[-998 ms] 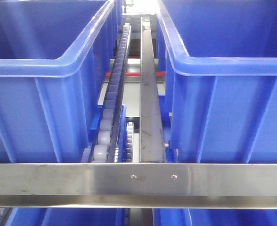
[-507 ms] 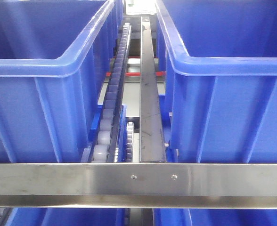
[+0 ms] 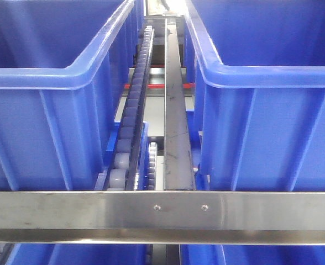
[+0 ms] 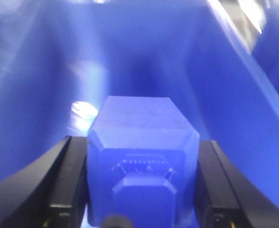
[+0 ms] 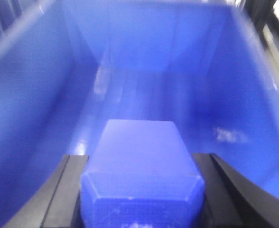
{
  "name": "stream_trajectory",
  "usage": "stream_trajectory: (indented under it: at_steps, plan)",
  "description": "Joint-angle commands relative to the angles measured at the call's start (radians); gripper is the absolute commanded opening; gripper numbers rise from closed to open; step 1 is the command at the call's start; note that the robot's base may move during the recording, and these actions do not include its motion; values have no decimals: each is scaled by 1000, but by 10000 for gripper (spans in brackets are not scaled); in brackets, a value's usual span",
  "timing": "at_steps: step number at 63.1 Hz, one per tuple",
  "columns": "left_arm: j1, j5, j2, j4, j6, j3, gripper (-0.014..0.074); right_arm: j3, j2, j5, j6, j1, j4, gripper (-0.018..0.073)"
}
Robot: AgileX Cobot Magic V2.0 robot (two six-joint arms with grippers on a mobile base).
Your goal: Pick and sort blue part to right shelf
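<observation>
front view showed two large blue bins, a left bin (image 3: 57, 83) and a right bin (image 3: 262, 77), with a roller track (image 3: 130, 121) and a steel rail (image 3: 176, 127) running between them and a steel crossbar (image 3: 162, 212) across the foreground; no arm appeared there.

left wrist view showed the left gripper (image 4: 142, 190) clamped on a blue part (image 4: 142, 156), its black fingers (image 4: 66, 185) pressed against both flat sides, the block held over the blurred blue floor of a bin (image 4: 44, 71). right wrist view showed much the same: the right gripper (image 5: 142, 190) closed on a second blue part (image 5: 142, 161), held inside another bin (image 5: 30, 95).

which wrist view belonged to which bin could not be told, nor whether either block touched the floor.

judged from this, the step was the carry or the start of placing. the next move would call for confirming the bin was the right shelf's, lowering the block near the floor, and only then parting the fingers.
</observation>
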Motion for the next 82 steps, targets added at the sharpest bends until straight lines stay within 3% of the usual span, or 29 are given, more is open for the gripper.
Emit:
stream_trajectory:
  at_steps: [1,15,36,44,51,59,69,82]
  plan:
    - [-29,-99,45,-16,4,-63,468,-46,2,-143,-8,-6,0,449]
    - [-31,-99,123,-21,4,-113,595,-46,2,-131,-8,-6,0,610]
    - [-31,-91,123,-21,4,-120,580,-46,0,-122,-8,-6,0,623]
    - [-31,-77,104,-21,4,-120,473,-53,-14,-86,-8,-6,2,619]
    - [-31,-69,73,-21,4,-120,300,-76,-32,-7,-8,-6,3,517]
    - [-31,-72,42,-21,4,-120,116,-93,-50,-4,-8,-6,3,291]
    - [-31,-73,18,-17,4,-120,122,-109,-55,-46,-8,-6,7,38]
    - [-2,-73,-25,-19,0,-116,122,-113,-86,-47,-8,-7,70,57]
